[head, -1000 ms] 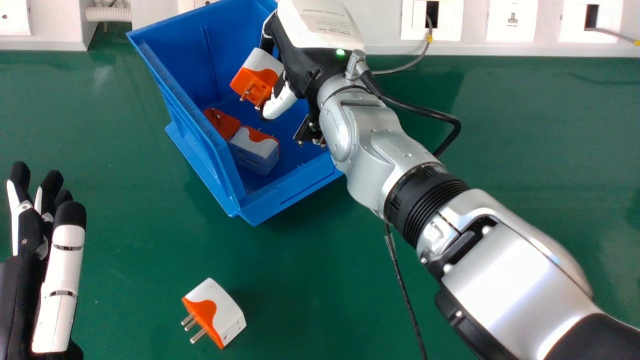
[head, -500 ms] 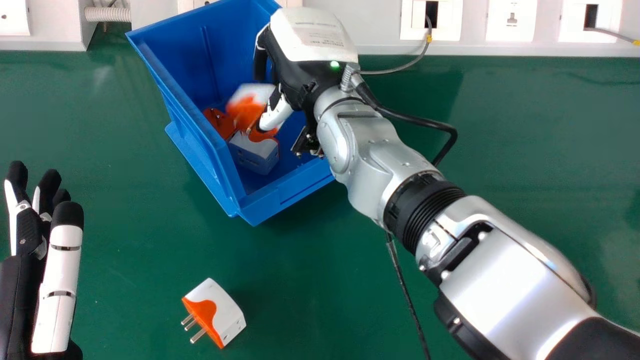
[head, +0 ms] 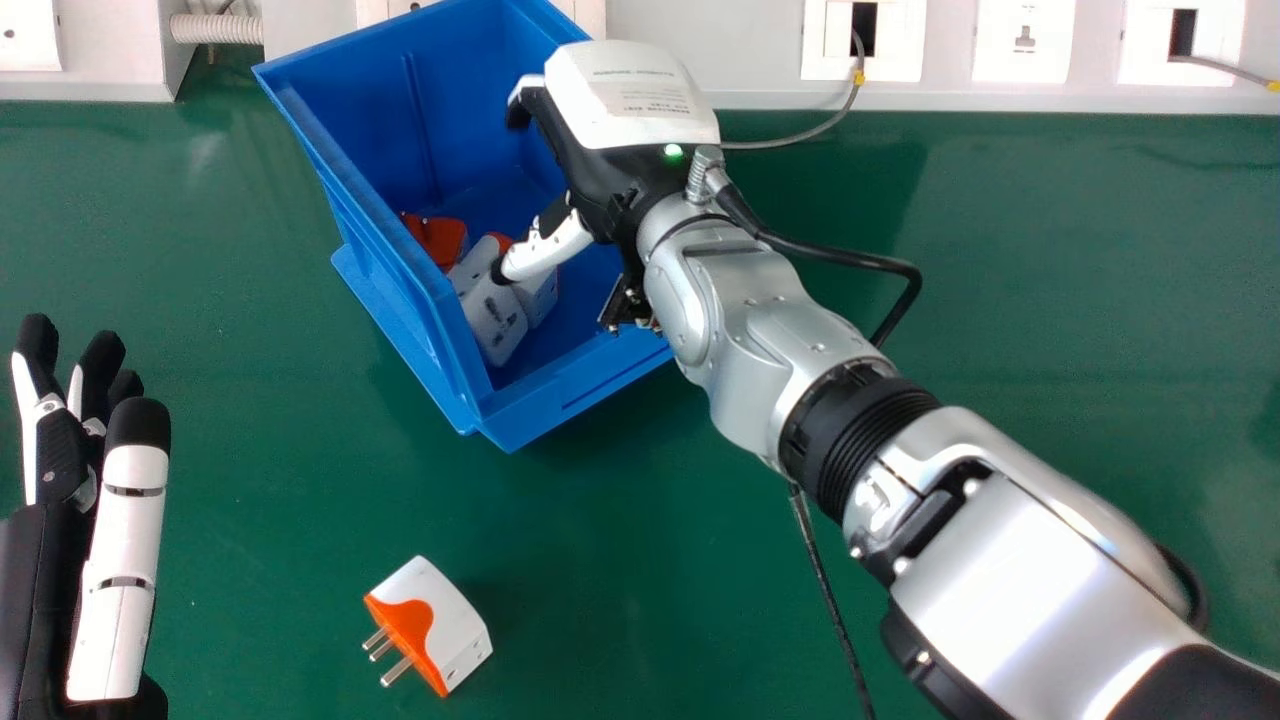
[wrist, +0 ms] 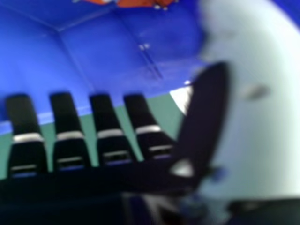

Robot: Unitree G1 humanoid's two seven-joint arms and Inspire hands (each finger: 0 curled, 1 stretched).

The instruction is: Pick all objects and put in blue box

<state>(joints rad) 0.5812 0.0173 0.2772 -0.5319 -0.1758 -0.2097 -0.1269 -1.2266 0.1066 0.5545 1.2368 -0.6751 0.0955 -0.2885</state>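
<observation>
Holding the right hand over the right side of an open blue box, with mostly curled, opening fingers and the thumb set apart from them. Leaning that thumb inward above the plug adapters in the box; impossible to tell from here whether touching. Holding three adapters inside the box: lying against its left wall, an orange one; just beside it and nearer the robot, a white one with socket holes; next to that, partly hidden by the thumb, a white and orange one. Lying outside, on the green tabletop between box and robot, a fourth adapter, white with an orange face, with metal prongs pointing left. Showing at the left edge of the head view, the left hand, with straight fingers pointing forward. Running along the back of the tabletop, a pale panel with wall sockets. Showing in the right hand view, mostly curled fingers along the bottom edge, with blue box walls beyond.
</observation>
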